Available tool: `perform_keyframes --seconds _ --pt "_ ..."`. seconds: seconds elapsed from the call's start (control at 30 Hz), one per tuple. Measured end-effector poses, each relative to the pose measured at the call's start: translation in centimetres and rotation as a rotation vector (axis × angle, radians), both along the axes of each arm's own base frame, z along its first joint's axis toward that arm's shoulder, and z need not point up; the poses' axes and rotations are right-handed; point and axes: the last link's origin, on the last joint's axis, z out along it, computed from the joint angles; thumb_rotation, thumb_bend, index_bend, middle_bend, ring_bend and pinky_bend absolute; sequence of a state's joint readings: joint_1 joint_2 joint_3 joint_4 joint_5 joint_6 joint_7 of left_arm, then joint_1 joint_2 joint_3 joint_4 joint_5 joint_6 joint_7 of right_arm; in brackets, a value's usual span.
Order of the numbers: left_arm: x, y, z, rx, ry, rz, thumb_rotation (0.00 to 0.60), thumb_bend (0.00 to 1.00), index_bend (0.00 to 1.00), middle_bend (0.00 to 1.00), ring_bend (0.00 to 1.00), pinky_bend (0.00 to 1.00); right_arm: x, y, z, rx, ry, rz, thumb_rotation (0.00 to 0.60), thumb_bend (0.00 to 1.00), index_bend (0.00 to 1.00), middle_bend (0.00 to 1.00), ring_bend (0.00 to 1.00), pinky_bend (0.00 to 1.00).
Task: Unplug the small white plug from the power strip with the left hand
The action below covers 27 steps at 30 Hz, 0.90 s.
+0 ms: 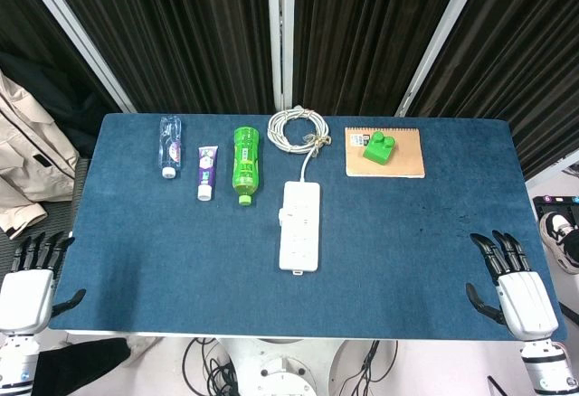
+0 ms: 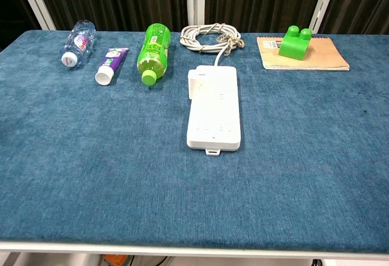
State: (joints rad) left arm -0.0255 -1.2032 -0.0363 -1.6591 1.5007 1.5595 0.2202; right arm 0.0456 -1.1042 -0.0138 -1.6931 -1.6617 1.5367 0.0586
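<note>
Both hands: left hand (image 1: 27, 292), right hand (image 1: 517, 289) spread, empty | power strip (image 2: 213, 108) unlabelled | bottle labels illegible

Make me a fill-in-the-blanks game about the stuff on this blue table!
1. The green toy block sits on top of the brown ____.
2. The coiled white cable runs to the white ____ strip.
3. The purple-and-white tube lies between the clear plastic bottle and the ____ bottle.
4. The left hand and right hand are both open, holding ____.

Missing words: notebook; power; green; nothing
</note>
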Motion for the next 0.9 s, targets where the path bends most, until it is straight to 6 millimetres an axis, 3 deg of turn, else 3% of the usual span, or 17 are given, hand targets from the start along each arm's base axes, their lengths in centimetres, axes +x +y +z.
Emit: perform_keyframes --seconds 0.3,0.53,0.7,0.77,0.9 --pt "-0.4 0.1 -0.5 -0.010 -0.006 0.015 0.600 0.14 0.17 0.09 0.00 0.00 0.5 -1.0 -0.5 0.028 0.011 0.018 0.600 0.33 0.02 0.11 0.00 0.00" --pt "0.5 0.9 -0.6 -0.017 -0.013 -0.024 0.600 0.14 0.17 0.09 0.00 0.00 1.7 -2.1 -1.8 0.107 0.011 0.089 0.600 0.33 0.02 0.11 0.00 0.00" --pt "2.3 3.0 -1.1 -0.050 -0.025 -0.111 0.600 0.14 0.18 0.09 0.00 0.00 3.4 -3.7 -3.9 0.222 0.022 0.168 0.600 0.37 0.01 0.08 0.00 0.00" --pt "3.3 4.2 -1.4 -0.070 -0.031 -0.157 0.600 0.14 0.19 0.09 0.00 0.00 4.4 -4.6 -5.1 0.286 0.027 0.205 0.600 0.38 0.00 0.04 0.00 0.00" --pt "5.6 6.9 -2.2 -0.125 -0.047 -0.249 0.600 0.14 0.20 0.10 0.00 0.00 6.7 -6.6 -8.0 0.419 0.045 0.271 0.600 0.41 0.00 0.05 0.00 0.00"
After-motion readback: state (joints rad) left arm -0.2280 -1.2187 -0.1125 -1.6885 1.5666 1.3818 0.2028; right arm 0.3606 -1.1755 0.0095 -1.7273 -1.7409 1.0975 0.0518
